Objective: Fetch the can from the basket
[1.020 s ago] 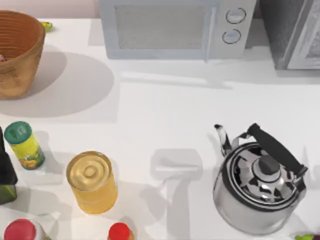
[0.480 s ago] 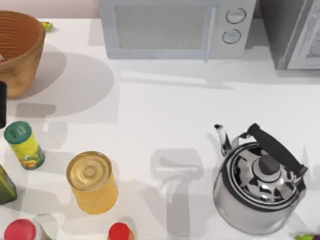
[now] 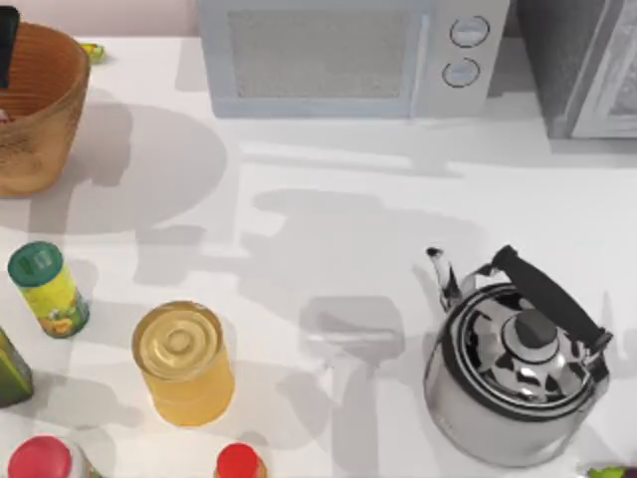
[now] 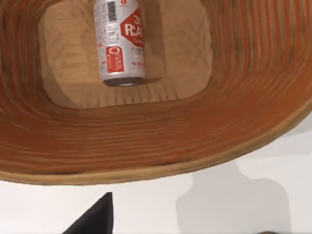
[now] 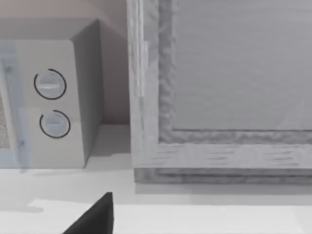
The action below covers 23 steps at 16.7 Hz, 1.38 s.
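A white desk (image 3: 328, 199) carries the scene, with a pale grey microwave oven (image 3: 348, 55) with two round dials standing along its far edge and a grey textured cabinet (image 3: 587, 65) at the far right corner. At the far left sits the large round orange-brown woven wicker basket (image 3: 40, 110), its ribbed walls rising from the desk. A polished steel kettle (image 3: 518, 368) with a black handle stands near the right front. At the left front stands a big golden-yellow can (image 3: 182, 363), upright, with a green-capped yellow bottle (image 3: 47, 289) just to its left and apart from it. A dark green carton (image 3: 12, 370) sits at the left edge, and two red-capped containers (image 3: 237, 463) show at the near edge.

The left hand (image 3: 6, 40) of the AgileX pair hangs over the basket's far left rim; whether its fingers are open or closed cannot be told. From the left wrist, the small white-and-red labelled can (image 4: 119, 44) lies on its side on the basket floor, touching nothing else, well inside the walls. In the right wrist view a dark tip of the right hand (image 5: 95, 217) faces the microwave dials and cabinet; its state cannot be told.
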### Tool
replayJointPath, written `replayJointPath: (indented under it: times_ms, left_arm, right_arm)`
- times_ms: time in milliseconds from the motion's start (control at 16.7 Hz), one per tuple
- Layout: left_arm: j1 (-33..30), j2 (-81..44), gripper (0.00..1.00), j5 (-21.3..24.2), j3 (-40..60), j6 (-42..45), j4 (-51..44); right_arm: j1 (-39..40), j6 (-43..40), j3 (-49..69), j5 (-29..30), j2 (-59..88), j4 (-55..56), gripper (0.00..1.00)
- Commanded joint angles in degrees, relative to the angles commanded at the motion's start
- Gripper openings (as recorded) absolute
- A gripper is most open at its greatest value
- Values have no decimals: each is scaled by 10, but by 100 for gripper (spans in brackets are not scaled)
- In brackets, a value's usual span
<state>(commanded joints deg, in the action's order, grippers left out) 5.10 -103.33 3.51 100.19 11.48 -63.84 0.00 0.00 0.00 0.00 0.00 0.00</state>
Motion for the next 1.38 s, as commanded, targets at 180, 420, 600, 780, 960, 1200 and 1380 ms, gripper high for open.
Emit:
replayJointPath:
  times_ms: [180,420,600,780,960,1200,1380]
  left_arm:
    - [12,-161,100,5,191,5,-89]
    - [28,-346,100,9,416,6,-187]
    - [37,-454,100,11,547,5,-242]
    - [44,-524,100,12,631,2,-277]
    - [47,-549,100,12,661,0,-289]
    - [47,-549,100,12,661,0,-289]
    - [44,-548,100,12,652,-1,-282]
  right_arm:
    - [0,0,0,0,0,0,100]
    - [0,0,0,0,0,0,100]
    - [0,0,0,0,0,0,100]
    - [0,0,0,0,0,0,100]
    - [0,0,0,0,0,0,100]
    - [0,0,0,0,0,0,100]
    - [0,0,0,0,0,0,100]
